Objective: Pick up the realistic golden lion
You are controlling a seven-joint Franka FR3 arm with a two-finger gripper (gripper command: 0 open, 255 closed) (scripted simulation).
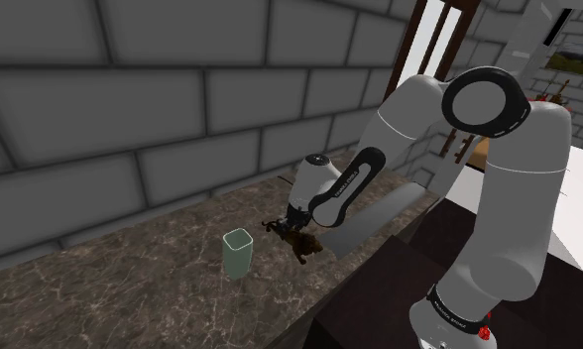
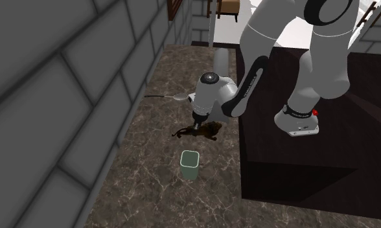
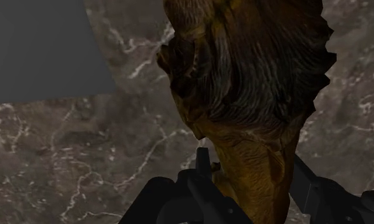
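The claw (image 2: 197,124) is clasping the lion (image 2: 208,133) on both flanks. A pale green cup (image 2: 190,165) is standing near the lion, narrowing that side. The dark stand (image 2: 299,162) is blocking another side, and the grey block wall (image 2: 53,97) is rising beyond the lion. On the side away from the cup, a large grey object is lying beside the lion.

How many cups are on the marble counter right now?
1: a pale green cup stands upright on the counter, apart from the brown lion at the gripper. The arm may hide more.
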